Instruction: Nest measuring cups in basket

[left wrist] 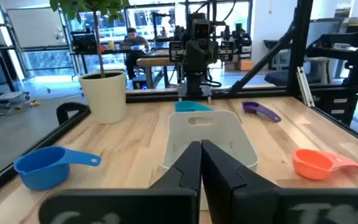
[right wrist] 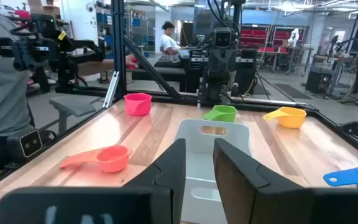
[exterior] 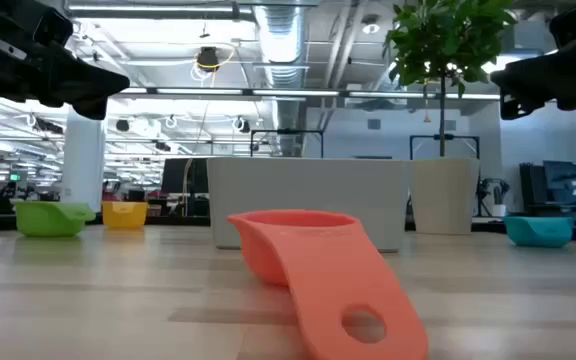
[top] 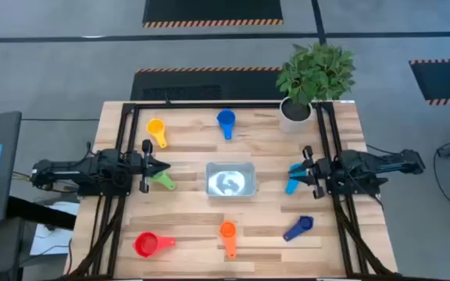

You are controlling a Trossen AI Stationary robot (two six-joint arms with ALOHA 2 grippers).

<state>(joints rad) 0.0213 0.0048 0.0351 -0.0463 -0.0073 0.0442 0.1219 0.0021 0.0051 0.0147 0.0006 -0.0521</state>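
All seven cups lie apart on the table around the silvery basket (top: 230, 181): yellow (top: 156, 129), blue (top: 226, 121), green (top: 163, 180), light blue (top: 294, 181), dark blue (top: 299, 228), orange (top: 227, 232) and red (top: 148, 245). Each rests on its base, and the basket holds no cup. My left gripper (top: 165, 166) hovers left of the basket, above the green cup, its fingers shut (left wrist: 201, 149). My right gripper (top: 291, 169) hovers right of the basket, above the light blue cup, with a narrow gap between its fingers (right wrist: 199, 149). The low view shows both arms well above the tabletop.
A white plant pot (top: 295, 109) stands at the table's far right corner. Black frame rails run along the left, right and far edges. Bare wood lies between the cups. In the low view the orange cup (exterior: 308, 265) lies in front of the basket (exterior: 308, 200).
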